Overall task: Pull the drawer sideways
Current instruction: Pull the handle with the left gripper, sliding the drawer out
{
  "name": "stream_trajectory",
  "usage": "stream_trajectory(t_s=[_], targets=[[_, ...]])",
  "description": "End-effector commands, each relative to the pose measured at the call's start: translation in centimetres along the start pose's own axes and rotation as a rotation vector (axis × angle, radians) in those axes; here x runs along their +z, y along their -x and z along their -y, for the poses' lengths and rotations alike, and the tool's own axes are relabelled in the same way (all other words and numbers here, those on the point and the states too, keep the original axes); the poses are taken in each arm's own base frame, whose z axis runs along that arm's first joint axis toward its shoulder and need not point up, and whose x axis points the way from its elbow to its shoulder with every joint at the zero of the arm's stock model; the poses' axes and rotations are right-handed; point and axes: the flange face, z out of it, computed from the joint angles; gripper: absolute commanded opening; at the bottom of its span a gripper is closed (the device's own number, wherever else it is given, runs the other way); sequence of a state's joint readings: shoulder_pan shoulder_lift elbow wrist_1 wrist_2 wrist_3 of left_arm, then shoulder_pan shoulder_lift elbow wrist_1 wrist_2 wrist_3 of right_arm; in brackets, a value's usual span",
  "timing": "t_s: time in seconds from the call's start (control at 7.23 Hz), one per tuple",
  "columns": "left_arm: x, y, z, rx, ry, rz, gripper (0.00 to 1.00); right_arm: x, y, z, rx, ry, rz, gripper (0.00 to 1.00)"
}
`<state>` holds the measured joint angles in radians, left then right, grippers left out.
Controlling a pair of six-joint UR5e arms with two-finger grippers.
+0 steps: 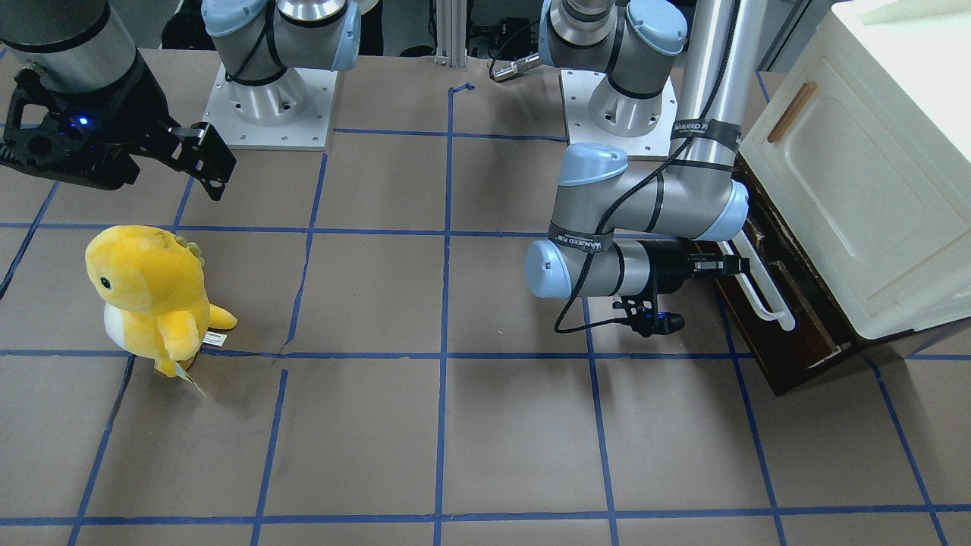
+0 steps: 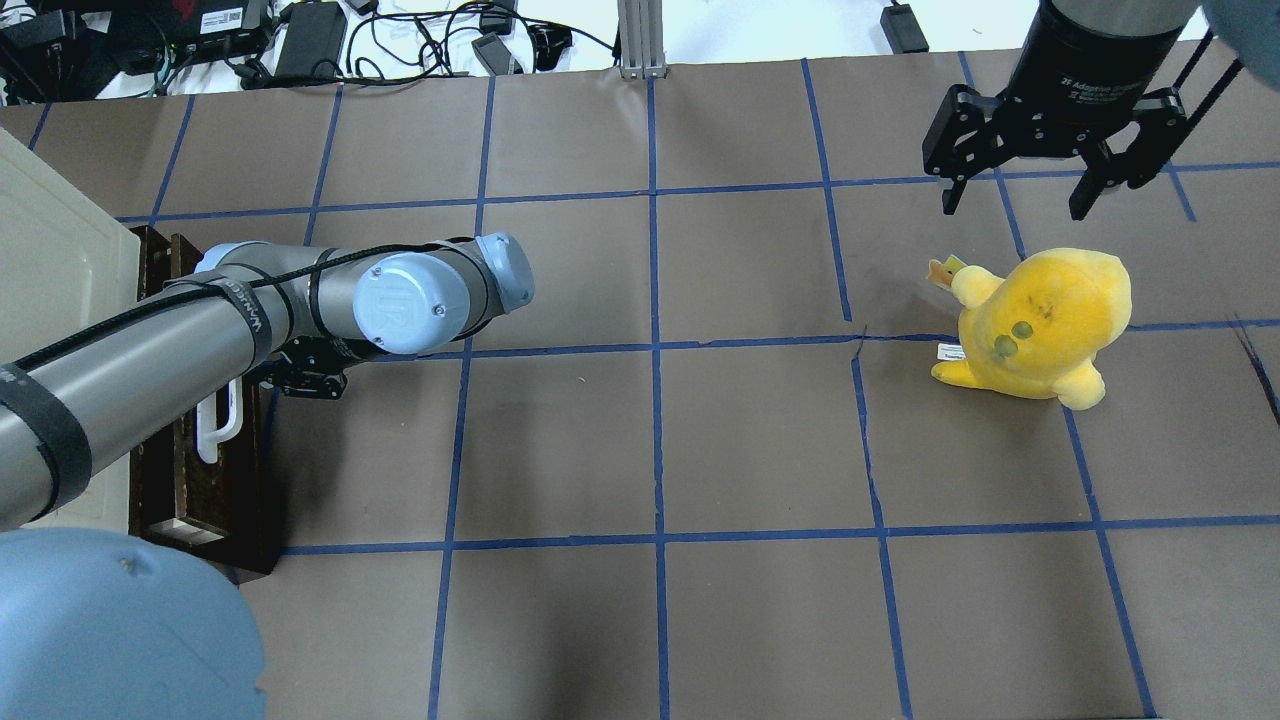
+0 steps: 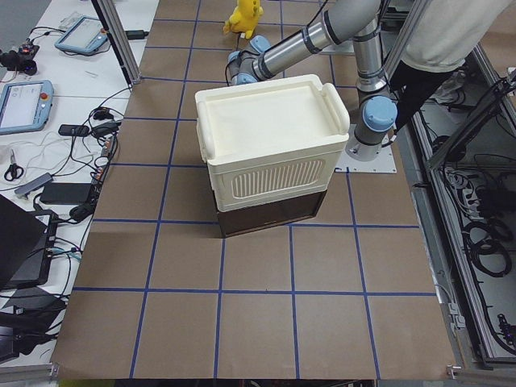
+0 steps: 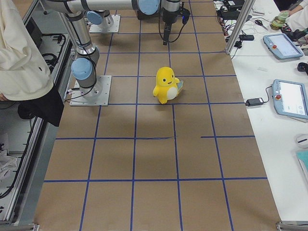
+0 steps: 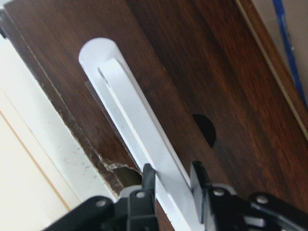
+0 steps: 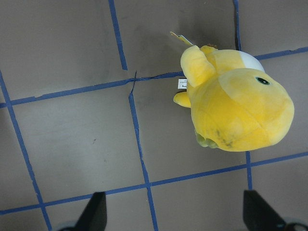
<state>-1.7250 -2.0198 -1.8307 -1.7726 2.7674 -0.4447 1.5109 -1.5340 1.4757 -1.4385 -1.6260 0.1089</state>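
Note:
The drawer has a dark brown front and a long white bar handle, and sits low under the cream cabinet. It stands a little way out, with a strip of pale wood showing at its end. My left gripper is shut on the white handle, one finger on each side of the bar. In the front view the left gripper is at the handle's far part. My right gripper is open and empty, hanging above the table beyond a yellow plush.
The yellow plush toy stands on the brown paper table with blue tape lines, below my right gripper. The cabinet door has a small brown wooden handle. A person stands by the robot's base.

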Motion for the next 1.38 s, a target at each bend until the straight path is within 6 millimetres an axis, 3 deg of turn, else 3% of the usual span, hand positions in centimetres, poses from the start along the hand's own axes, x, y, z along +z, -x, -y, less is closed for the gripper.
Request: stream_trajectory(t_s=[0.0, 1.24], targets=[[-1.0, -0.2, -0.1, 0.009, -0.026, 0.026, 0.26, 0.0, 0.0, 0.0, 0.000, 0.001, 0.000, 1.00], [-4.7, -1.8, -1.2, 0.002, -0.094, 0.053, 0.26, 0.0, 0.0, 0.0, 0.000, 0.000, 0.000, 1.00]])
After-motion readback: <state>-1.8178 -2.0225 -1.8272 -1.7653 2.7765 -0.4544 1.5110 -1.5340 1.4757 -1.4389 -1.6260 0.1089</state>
